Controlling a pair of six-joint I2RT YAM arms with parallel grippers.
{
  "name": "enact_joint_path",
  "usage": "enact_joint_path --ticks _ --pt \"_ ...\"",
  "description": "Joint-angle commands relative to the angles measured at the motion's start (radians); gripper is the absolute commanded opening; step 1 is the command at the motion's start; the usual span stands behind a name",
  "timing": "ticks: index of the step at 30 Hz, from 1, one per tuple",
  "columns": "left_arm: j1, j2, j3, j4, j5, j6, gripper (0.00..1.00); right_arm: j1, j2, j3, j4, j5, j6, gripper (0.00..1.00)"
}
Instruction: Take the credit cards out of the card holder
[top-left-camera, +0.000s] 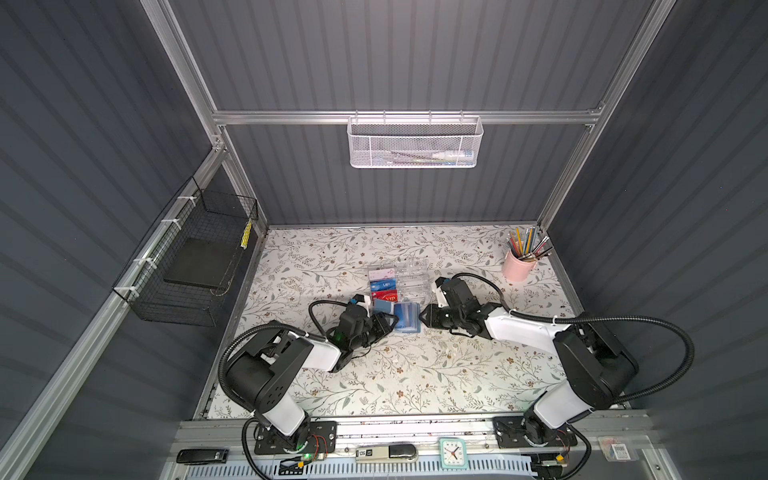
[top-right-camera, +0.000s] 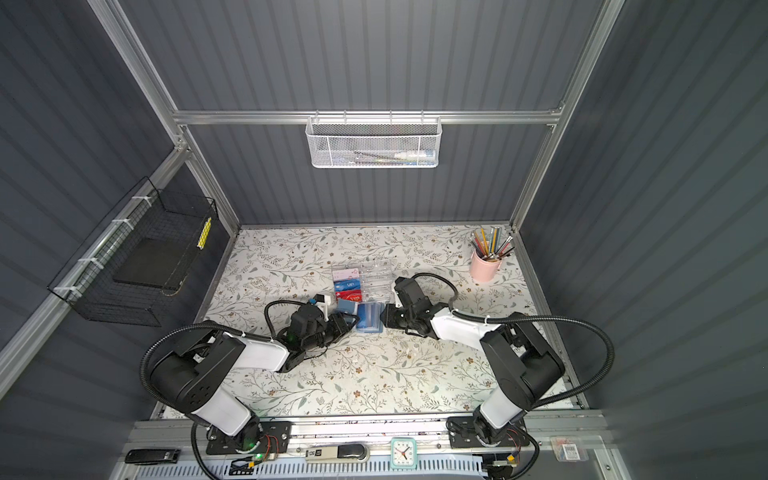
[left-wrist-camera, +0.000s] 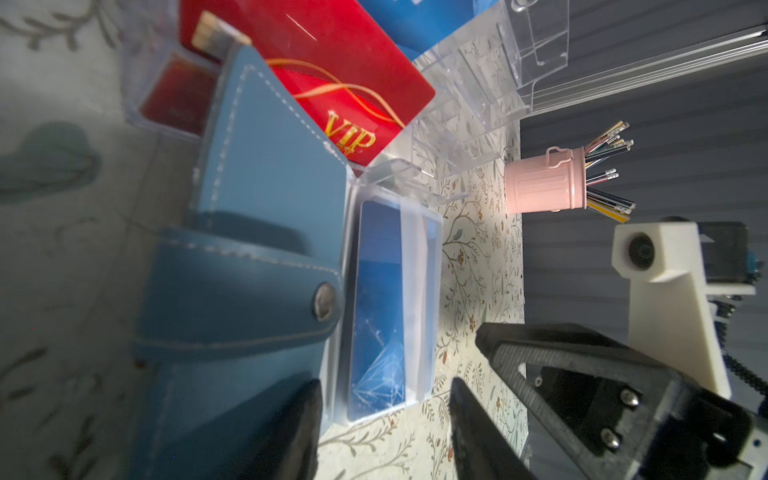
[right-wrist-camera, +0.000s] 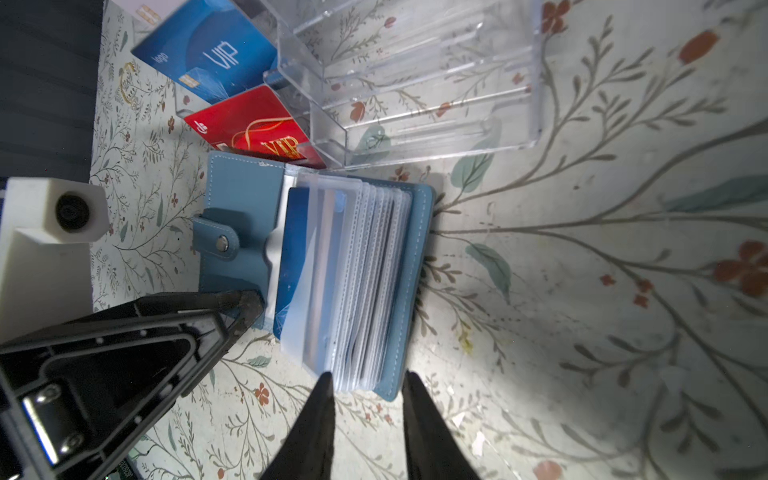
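- Right, the card holder (right-wrist-camera: 241, 195) lies opened flat on the worktop (top-left-camera: 374, 374), between the two arms and just in front of the clear acrylic box (right-wrist-camera: 415, 83). Spread like that, its fan of see-through sleeves (right-wrist-camera: 374, 270) faces up where the hands can reach.
- One bright blue credit card (right-wrist-camera: 295, 249) sits fully inside the topmost sleeve, next to the cover with the snap strap (right-wrist-camera: 218, 243). A pale half-round notch shows on that sleeve's edge toward the cover, which I'd guess is the way out. To my eye the draw on this card has not begun.
- Its jaws apart and clamping nothing, the left hand (top-left-camera: 390, 322) comes in from the cover side. In the right wrist view one of its fingertips (right-wrist-camera: 249, 303) touches the cover's near corner, probably pinning the holder so it won't slide.
- From the opposite side, the right hand (right-wrist-camera: 368, 386) has its fingers parted. They flank the end of the sleeve stack and back cover without visibly squeezing. It looks placed to steady or leaf through the sleeves.
- A red VIP card (right-wrist-camera: 257, 129) stands slanted in the box's nearest compartment, right against the holder's far edge, so there is little room that way.
- At the far right corner, well apart, the pink pencil pot (top-left-camera: 515, 266) stands clear of the work.
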Motion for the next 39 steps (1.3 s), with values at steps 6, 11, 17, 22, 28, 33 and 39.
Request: enact_joint_path --ticks 6,11,17,22,28,33,39 --pt "0.014 0.051 0.004 0.077 0.032 -0.005 0.50 -0.003 0.080 0.079 -0.006 -0.052 -0.006 0.31" --pt "0.016 0.077 0.004 0.105 0.041 -0.011 0.50 -0.005 0.131 0.108 0.001 -0.062 -0.009 0.31" --pt "0.021 0.105 0.003 0.140 0.054 -0.017 0.50 -0.008 0.193 0.119 0.027 -0.078 -0.003 0.27" --pt "0.024 0.118 0.004 0.161 0.063 -0.017 0.49 -0.007 0.229 0.113 0.041 -0.083 0.002 0.25" --pt "0.025 0.125 0.009 0.173 0.069 -0.014 0.48 -0.008 0.255 0.099 0.067 -0.095 0.009 0.23" --pt "0.025 0.127 0.009 0.207 0.072 -0.010 0.46 -0.006 0.266 0.079 0.091 -0.101 0.020 0.21" --pt "0.025 0.121 0.008 0.238 0.072 -0.003 0.46 0.000 0.274 0.063 0.110 -0.100 0.030 0.20"
